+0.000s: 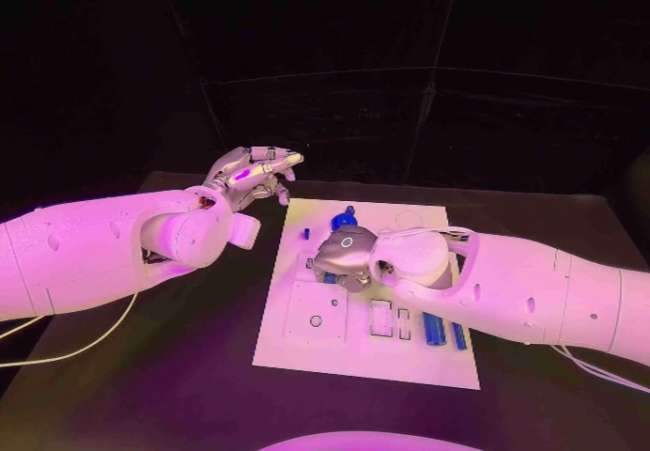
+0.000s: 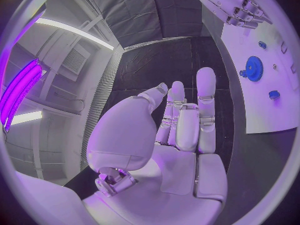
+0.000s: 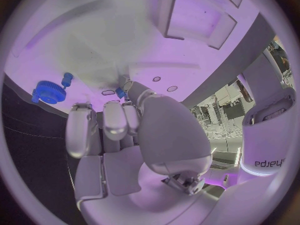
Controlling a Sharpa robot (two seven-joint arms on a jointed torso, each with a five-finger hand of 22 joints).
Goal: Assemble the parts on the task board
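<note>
The right hand (image 1: 349, 256) lies over the middle of the white board (image 1: 305, 334), so the parts under it are hidden in the head view. In the right wrist view a small blue piece (image 3: 120, 92) sits right at the fingertips (image 3: 128, 87). I cannot tell if the hand pinches it or just touches it. The blue gear (image 1: 348, 217) peeks out behind the hand, partly covered. The long blue bars (image 1: 434, 330) are partly tucked under the right arm.

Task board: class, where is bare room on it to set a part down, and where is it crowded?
Bare: the task board's near strip, below the slots, and its far right corner. Crowded: the middle, where the right hand works, and the blue parts by the right edge.
</note>
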